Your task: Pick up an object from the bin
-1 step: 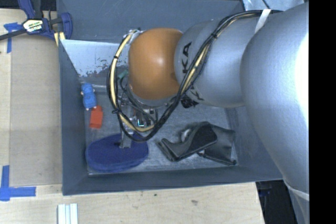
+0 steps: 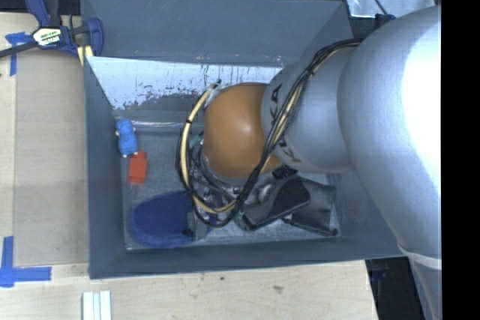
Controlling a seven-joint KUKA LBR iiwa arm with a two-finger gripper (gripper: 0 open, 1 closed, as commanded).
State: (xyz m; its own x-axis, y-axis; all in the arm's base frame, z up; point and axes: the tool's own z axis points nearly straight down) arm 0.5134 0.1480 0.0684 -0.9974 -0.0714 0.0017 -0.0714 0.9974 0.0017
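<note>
Our gripper (image 2: 208,200) hangs low between a rounded blue cushion (image 2: 159,220) and a glossy black slab (image 2: 289,204); whether it's clenched, we cannot tell.

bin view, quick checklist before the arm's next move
1. Is the wrist inside the bin: ok.
2. Is anything gripped: cannot tell, the wrist hides it.
3. Are the small blue thing and orange block clear of the arm: ok, both lie by the left wall.
4. Is the dark blue round thing clear of the cables: cannot tell, it lies right beside them.
5. Is the black thing clear: not ok, partly beneath the wrist.
</note>
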